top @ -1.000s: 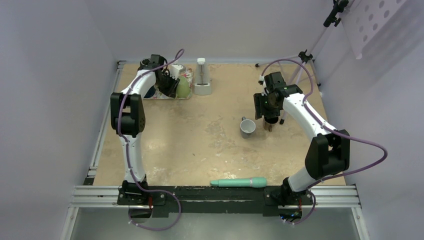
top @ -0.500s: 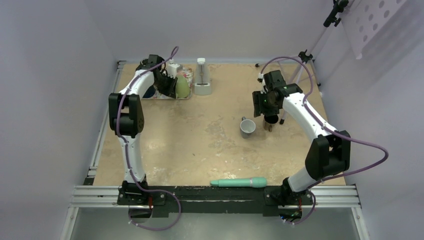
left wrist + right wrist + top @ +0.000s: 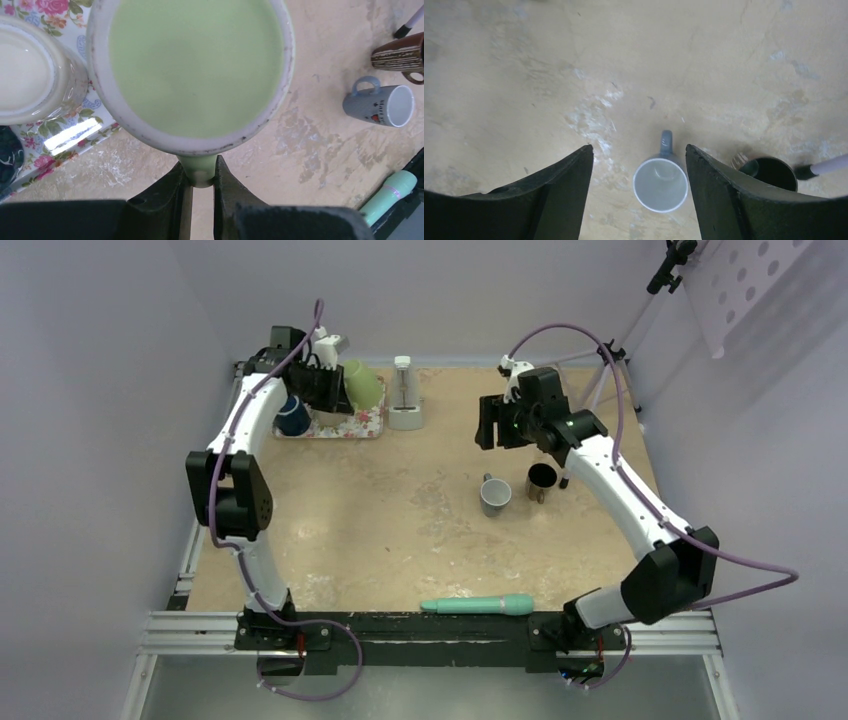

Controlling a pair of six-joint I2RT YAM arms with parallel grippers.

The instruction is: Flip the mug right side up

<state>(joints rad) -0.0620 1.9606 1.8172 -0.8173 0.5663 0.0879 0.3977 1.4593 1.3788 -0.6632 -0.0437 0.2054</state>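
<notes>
A pale green mug (image 3: 362, 383) hangs tilted in the air above the floral tray (image 3: 340, 427). My left gripper (image 3: 333, 387) is shut on its handle. In the left wrist view the mug's round green face with a pale ring (image 3: 195, 65) fills the top, and its handle (image 3: 200, 174) is pinched at my left gripper (image 3: 199, 167). My right gripper (image 3: 497, 426) hovers open, high over the middle of the table. Through my right gripper (image 3: 638, 148) I see a grey mug (image 3: 660, 185) standing upright below.
A brown mug (image 3: 541, 480) stands upright just right of the grey mug (image 3: 495, 496). A dark blue mug (image 3: 293, 415) and a white cup (image 3: 25, 75) sit on the tray. A white dispenser (image 3: 404, 395) stands behind, and a teal handle (image 3: 478, 606) lies at the near edge.
My left gripper has lifted the green mug up off the tray and tilted it. My right gripper has risen up and back from the brown mug, its jaws wider apart.
</notes>
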